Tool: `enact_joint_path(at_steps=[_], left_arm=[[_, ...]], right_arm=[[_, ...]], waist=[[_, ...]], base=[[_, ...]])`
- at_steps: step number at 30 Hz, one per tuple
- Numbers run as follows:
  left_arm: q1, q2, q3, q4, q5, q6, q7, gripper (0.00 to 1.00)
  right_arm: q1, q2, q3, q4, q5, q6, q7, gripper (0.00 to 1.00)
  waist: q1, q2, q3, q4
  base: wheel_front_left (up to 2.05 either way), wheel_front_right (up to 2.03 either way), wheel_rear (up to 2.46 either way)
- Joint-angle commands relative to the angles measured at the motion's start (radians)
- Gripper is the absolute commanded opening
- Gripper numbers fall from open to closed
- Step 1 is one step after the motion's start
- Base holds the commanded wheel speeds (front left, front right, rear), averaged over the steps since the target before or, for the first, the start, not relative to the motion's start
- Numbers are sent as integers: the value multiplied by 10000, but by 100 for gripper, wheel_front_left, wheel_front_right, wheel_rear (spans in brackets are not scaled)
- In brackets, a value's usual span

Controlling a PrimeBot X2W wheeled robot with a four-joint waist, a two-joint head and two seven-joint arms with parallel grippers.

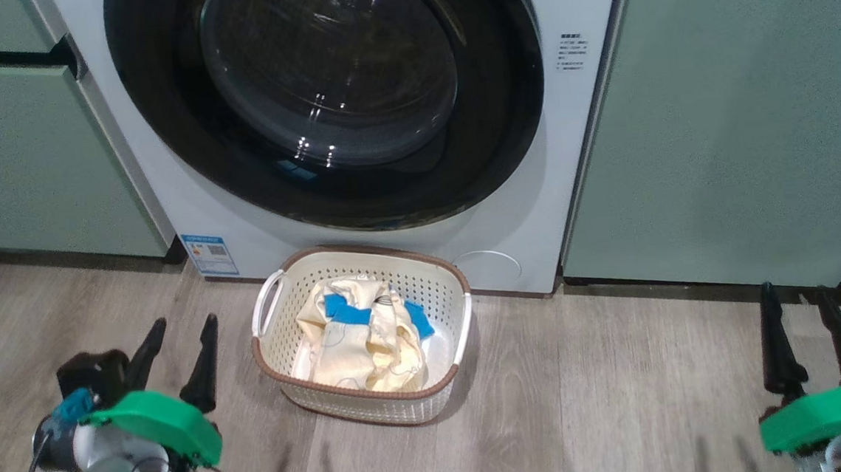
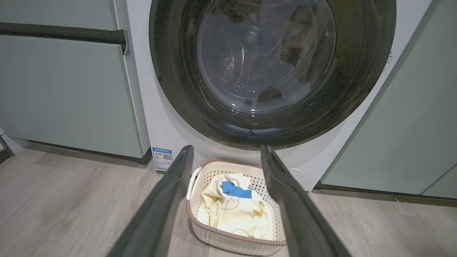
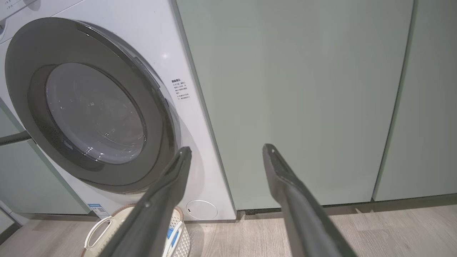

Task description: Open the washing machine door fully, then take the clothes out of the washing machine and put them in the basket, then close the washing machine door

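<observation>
Nearest the lens, at the lower left of the head view, the left gripper (image 1: 184, 323) hangs over the wood-look floor (image 1: 609, 386) with its two dark fingers spread apart and nothing between them. At the lower right, the right gripper (image 1: 795, 291) is just as open and empty, well apart from everything else.

In the lower middle of the frame, the basket (image 1: 403, 407) stands on the floor just in front of the washing machine (image 1: 538, 220). The clothes (image 1: 361, 344) lie crumpled inside it, cream-yellow with bright blue patches, filling most of the bottom. Above the basket, the washing machine door (image 1: 329, 87) takes up the upper middle of the frame. Its glossy black ring lies flat against the machine's white front, and its glass bowl reflects the room lights. A small blue label (image 1: 209, 254) sits at the machine's lower left corner, and a round cover (image 1: 489, 264) at its lower right, just behind the basket's far rim. Pale green cabinets flank the machine, one at the left (image 1: 22, 145) and one at the right (image 1: 737, 110).
</observation>
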Motion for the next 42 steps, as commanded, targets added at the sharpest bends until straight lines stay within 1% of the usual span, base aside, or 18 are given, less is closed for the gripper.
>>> enact_joint_path(at_steps=[1,15,34,35,40,42], left_arm=[[-295,369,402,-178,-34,-10,-61,100],[-262,252,488,-116,-105,-10,-61,100],[-265,221,243,-304,-356,-10,-61,100],[120,-86,-74,57,-300,2,5,0],[661,-505,-163,665,-347,4,28,0],[651,-528,-125,629,-533,4,97,0]], right_arm=[[-173,-16,128,-397,-26,-32,-55,100],[141,-16,-107,-563,-123,-32,-55,100],[74,-16,83,-51,-253,-32,-55,100],[322,19,-177,272,-168,2,2,0],[736,126,-178,1017,-108,2,50,0],[706,124,-200,1006,105,1,120,0]], waist=[[0,-1,-18,-47],[0,-1,-110,-164],[0,-1,-63,-86],[0,-1,-61,-83],[1,-1,-57,-78],[1,-1,-50,-69]], base=[[0,0,0],[0,0,0],[0,0,0],[0,0,0],[0,0,0],[0,0,0]])
